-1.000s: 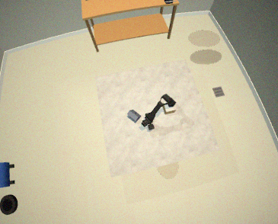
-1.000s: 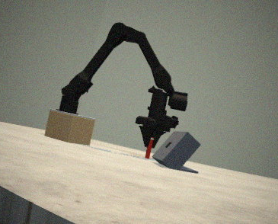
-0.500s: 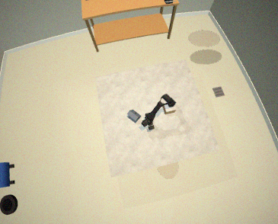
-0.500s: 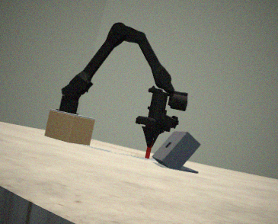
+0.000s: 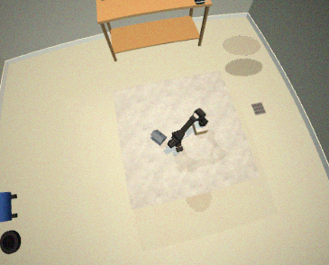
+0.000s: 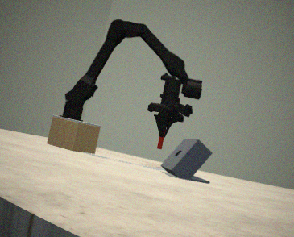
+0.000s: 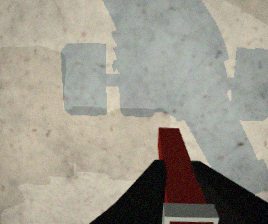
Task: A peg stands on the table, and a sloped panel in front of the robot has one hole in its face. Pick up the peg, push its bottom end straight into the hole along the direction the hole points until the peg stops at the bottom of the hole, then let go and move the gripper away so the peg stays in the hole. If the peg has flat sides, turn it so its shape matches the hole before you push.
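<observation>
Orange two-tier shelf table [image 5: 151, 18], two round mats [image 5: 242, 55], blue cart [image 5: 1, 206], black tyre [image 5: 10, 242], small grate [image 5: 258, 108]

The hand [image 6: 163, 132] hides the peg's [image 6: 160, 143] upper end in the exterior view.

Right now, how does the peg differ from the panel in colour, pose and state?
The peg is red and slim; the panel is grey and blocky. The peg hangs above the table, shut in the gripper; the panel rests on the table, touched by nothing. The peg points almost straight down; the panel sits tilted, its slot facing up and towards the arm. Both have flat sides.
</observation>
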Action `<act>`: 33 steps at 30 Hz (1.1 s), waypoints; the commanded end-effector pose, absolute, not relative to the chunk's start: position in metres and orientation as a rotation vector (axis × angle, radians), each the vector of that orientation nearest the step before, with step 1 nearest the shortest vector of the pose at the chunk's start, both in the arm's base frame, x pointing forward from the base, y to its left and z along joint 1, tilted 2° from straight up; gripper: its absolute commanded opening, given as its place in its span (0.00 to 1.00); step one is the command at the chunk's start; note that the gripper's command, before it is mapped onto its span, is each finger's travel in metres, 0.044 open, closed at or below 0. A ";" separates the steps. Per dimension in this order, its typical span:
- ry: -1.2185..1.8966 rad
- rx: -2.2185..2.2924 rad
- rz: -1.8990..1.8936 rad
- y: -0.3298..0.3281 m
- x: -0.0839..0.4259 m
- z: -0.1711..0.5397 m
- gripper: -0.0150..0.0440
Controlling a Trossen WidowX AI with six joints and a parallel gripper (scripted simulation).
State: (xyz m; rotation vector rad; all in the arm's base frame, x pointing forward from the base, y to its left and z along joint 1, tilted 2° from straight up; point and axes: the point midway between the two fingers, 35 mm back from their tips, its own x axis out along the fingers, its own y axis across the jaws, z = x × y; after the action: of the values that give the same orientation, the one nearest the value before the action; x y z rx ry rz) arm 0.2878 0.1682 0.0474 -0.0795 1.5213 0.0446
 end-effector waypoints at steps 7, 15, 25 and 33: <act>1.522 -0.031 0.028 0.166 0.289 0.060 0.25; 1.527 0.072 -0.015 0.159 0.294 0.057 0.25; 1.529 0.200 -0.069 0.150 0.299 0.054 0.25; 1.529 0.303 -0.111 0.143 0.303 0.051 0.25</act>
State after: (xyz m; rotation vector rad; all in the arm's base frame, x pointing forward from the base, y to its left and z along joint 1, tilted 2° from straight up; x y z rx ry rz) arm 0.3023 0.1463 0.0525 0.2639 1.5281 -0.0953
